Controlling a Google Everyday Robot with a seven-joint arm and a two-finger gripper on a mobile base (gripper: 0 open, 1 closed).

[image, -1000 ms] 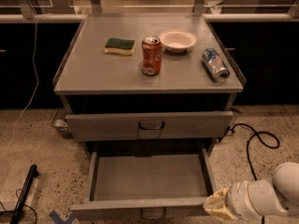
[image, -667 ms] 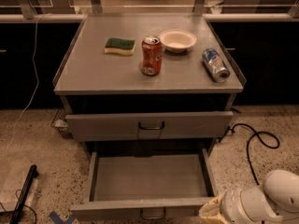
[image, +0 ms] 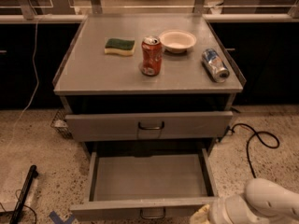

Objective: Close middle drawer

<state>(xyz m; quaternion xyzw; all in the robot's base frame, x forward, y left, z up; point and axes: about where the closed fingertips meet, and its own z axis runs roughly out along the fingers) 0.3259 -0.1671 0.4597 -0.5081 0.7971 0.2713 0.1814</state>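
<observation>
The middle drawer (image: 117,208) is pulled far out from the grey cabinet, and its wide shallow tray is empty. Its small loop handle (image: 153,213) sits at the centre of the flat front, near the bottom edge of the camera view. Above it is the top drawer (image: 103,125) with its own handle (image: 151,125), nearly shut. My gripper (image: 202,215) is at the bottom edge, just by the right end of the middle drawer's front, on the end of my white arm (image: 261,204). The lowest drawer is out of view.
On the cabinet top (image: 93,73) stand a green-and-yellow sponge (image: 120,46), an upright red can (image: 151,56), a white bowl (image: 177,40) and a blue can on its side (image: 215,65). A black cable (image: 254,141) loops on the floor at right. A black rod (image: 23,195) lies at left.
My arm and gripper have moved left and lower, towards the right end of the middle drawer's front. The drawer itself looks as far out as before.
</observation>
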